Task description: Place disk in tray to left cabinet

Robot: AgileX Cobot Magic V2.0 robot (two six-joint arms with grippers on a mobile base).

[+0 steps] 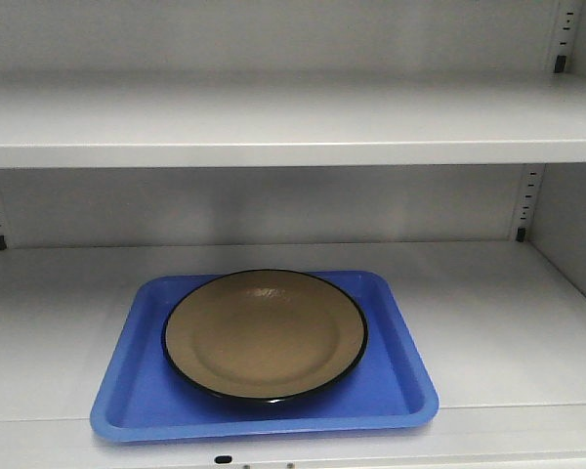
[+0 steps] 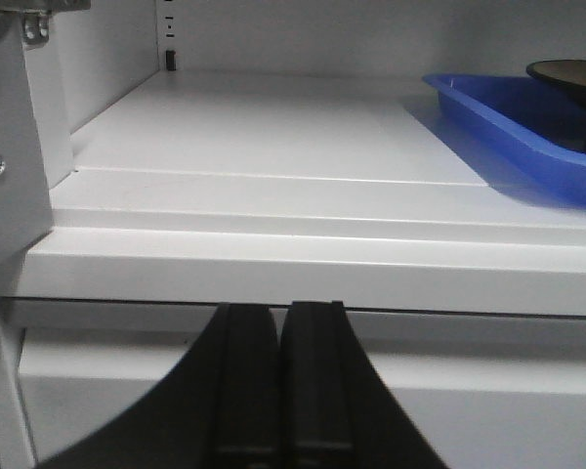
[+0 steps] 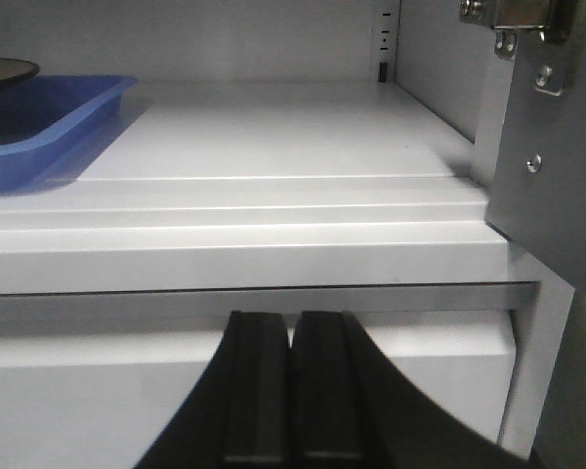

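The tan disk (image 1: 264, 334) with a thin black rim lies flat in the blue tray (image 1: 137, 391), which rests on the lower shelf (image 1: 508, 313) of the light grey cabinet, close to the shelf's front edge. The left wrist view shows the tray (image 2: 508, 127) and the disk's edge (image 2: 571, 73) at the far right. The right wrist view shows the tray (image 3: 39, 132) and the disk's edge (image 3: 2, 70) at the far left. My left gripper (image 2: 278, 311) and right gripper (image 3: 292, 319) are both shut and empty, below and in front of the shelf's front edge.
An upper shelf (image 1: 293, 127) runs above the tray. Slotted upright strips stand at the back corners (image 1: 525, 200). A cabinet side post with a hinge (image 3: 542, 147) stands at the right, another (image 2: 10, 137) at the left.
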